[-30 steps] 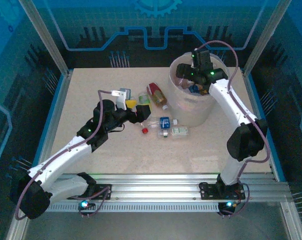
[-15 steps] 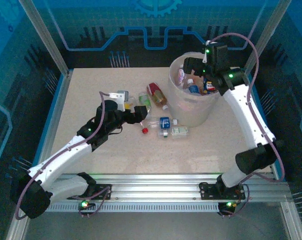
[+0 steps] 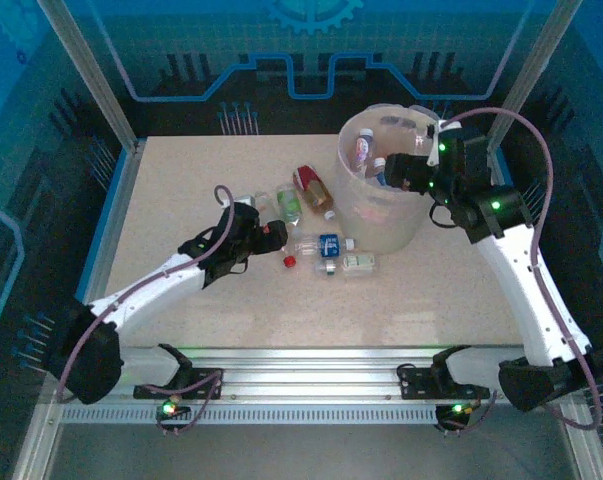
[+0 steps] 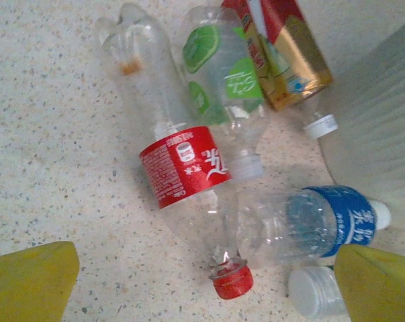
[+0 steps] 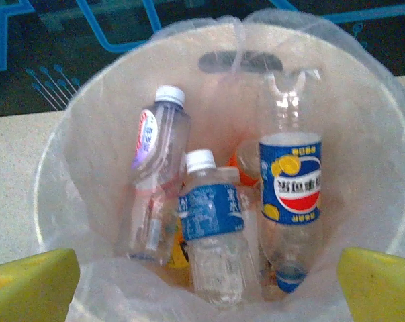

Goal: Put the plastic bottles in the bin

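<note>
The left gripper point(image 4: 202, 285), yellow-tipped jaws spread wide and empty, hangs over clear plastic bottles point(image 4: 189, 168) lying on the speckled table point(image 4: 54, 168); beyond, the right gripper point(image 5: 209, 282), equally wide, hovers above the round translucent bin point(image 5: 74, 134) holding more bottles

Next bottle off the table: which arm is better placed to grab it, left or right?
Left. The left gripper is open just above the red-label bottle on the table, while the right gripper, open and empty, is over the bin.
</note>
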`<move>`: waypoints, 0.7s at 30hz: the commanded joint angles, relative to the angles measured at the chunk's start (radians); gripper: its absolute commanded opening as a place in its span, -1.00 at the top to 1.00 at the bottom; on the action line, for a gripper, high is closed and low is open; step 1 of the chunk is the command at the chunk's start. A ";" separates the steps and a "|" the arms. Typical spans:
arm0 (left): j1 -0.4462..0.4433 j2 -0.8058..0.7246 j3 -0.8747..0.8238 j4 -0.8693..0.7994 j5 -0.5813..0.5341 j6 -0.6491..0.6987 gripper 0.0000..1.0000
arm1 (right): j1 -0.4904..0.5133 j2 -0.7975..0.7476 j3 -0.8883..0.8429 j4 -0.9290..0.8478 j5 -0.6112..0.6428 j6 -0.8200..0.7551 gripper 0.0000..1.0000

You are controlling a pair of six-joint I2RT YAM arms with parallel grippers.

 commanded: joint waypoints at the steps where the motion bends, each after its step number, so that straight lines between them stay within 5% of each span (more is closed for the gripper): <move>1: 0.010 0.050 0.046 -0.023 -0.026 -0.045 -0.98 | 0.000 -0.056 -0.056 -0.006 0.042 0.029 -0.99; 10: 0.013 0.138 0.066 -0.008 0.003 -0.075 -0.98 | 0.021 -0.170 -0.186 -0.010 -0.054 -0.010 -0.99; 21: 0.059 0.247 0.126 0.008 -0.003 -0.076 -0.98 | 0.250 -0.230 -0.316 -0.099 0.143 0.051 -0.99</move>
